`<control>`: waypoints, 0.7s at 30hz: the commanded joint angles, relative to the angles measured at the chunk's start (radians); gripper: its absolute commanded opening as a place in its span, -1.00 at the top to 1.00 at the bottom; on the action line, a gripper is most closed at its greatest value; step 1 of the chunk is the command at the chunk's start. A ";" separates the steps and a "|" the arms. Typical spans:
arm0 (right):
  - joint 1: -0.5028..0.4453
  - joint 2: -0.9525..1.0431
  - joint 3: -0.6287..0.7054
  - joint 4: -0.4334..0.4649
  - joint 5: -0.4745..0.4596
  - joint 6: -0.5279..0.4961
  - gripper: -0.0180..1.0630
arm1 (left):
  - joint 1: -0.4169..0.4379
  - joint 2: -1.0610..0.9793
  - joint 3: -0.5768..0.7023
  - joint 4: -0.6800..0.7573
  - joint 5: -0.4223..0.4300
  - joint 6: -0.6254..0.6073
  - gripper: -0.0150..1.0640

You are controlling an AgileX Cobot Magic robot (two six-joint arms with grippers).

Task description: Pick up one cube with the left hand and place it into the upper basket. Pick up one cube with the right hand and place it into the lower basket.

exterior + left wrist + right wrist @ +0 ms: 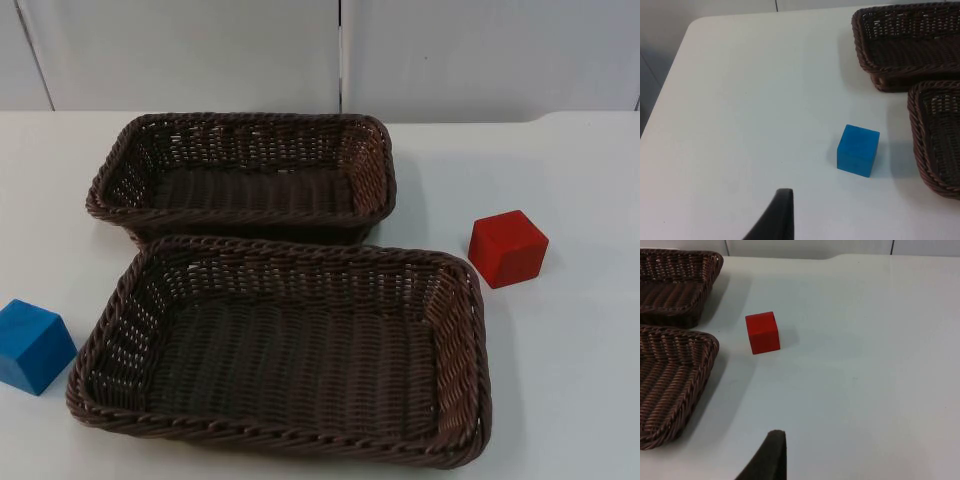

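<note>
Nothing placed yet. I see both baskets, upper basket (pixel 240 175) and lower basket (pixel 285 345), empty; blue cube (pixel 858 150) ahead of left gripper (pixel 782 212), red cube (pixel 762 332) ahead of right gripper (pixel 772 452). Jaw openings: cannot tell; neither holds anything.

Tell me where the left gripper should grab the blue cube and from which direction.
Probably from straight above, fingers closing on two opposite side faces. The blue cube sits flat on the white table, apart from the lower basket beside it, with its top face exposed. It lies turned relative to the basket's rim, so the wrist should likely rotate to square the fingers with its flat faces.
</note>
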 commanded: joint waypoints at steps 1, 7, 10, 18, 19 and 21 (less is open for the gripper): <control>-0.004 -0.003 -0.002 0.009 -0.003 0.002 -0.98 | -0.004 -0.004 0.005 -0.007 -0.009 -0.009 -0.97; -0.004 -0.003 -0.002 0.009 -0.003 0.002 -0.98 | -0.004 -0.004 0.005 -0.007 -0.009 -0.009 -0.97; -0.004 -0.003 -0.002 0.009 -0.003 0.002 -0.98 | -0.004 -0.004 0.005 -0.007 -0.009 -0.009 -0.97; -0.004 -0.003 -0.002 0.009 -0.003 0.002 -0.98 | -0.004 -0.004 0.005 -0.007 -0.009 -0.016 -0.97; -0.004 -0.003 -0.002 0.009 -0.003 0.002 -0.98 | -0.004 -0.004 0.005 -0.007 -0.009 -0.016 -0.97; -0.004 -0.003 -0.002 0.009 -0.003 0.002 -0.98 | -0.004 -0.004 0.005 -0.007 -0.009 -0.016 -0.97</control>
